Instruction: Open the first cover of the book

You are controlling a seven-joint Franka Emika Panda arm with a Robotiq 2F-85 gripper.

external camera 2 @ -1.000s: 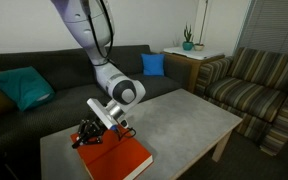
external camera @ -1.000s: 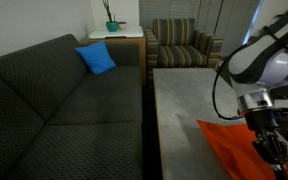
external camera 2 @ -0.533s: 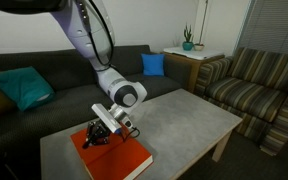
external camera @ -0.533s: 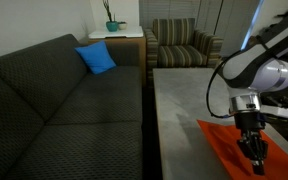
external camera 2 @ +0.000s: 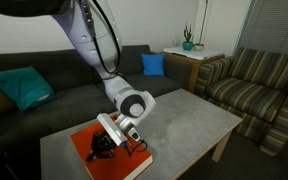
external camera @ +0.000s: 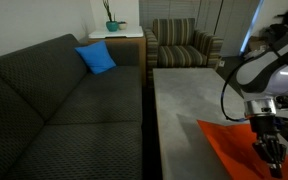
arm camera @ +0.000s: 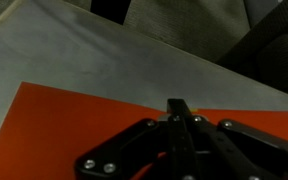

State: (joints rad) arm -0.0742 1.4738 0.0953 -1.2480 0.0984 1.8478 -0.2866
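Observation:
The book (external camera 2: 130, 163) lies flat and closed on the low table (external camera 2: 189, 118), near its end. Its orange-red first cover (arm camera: 69, 118) faces up and fills the lower part of the wrist view. It also shows in an exterior view (external camera: 227, 145) at the table's near right corner. My gripper (external camera 2: 105, 150) is down over the cover's middle. In the wrist view my gripper (arm camera: 178, 104) has its two fingers pressed together with nothing visible between them. Its tips are at or just above the cover. In an exterior view my gripper (external camera: 272, 153) points at a slant down at the book.
A dark sofa (external camera: 64, 100) runs along the table, with a blue cushion (external camera: 96, 58) and a teal cushion (external camera 2: 22, 86). A striped armchair (external camera 2: 259, 85) stands past the table's far end. A side table with a plant (external camera: 112, 28) is in the corner.
My gripper has moved from the book's edge inward over the cover and a little lower. The book has stayed flat and closed.

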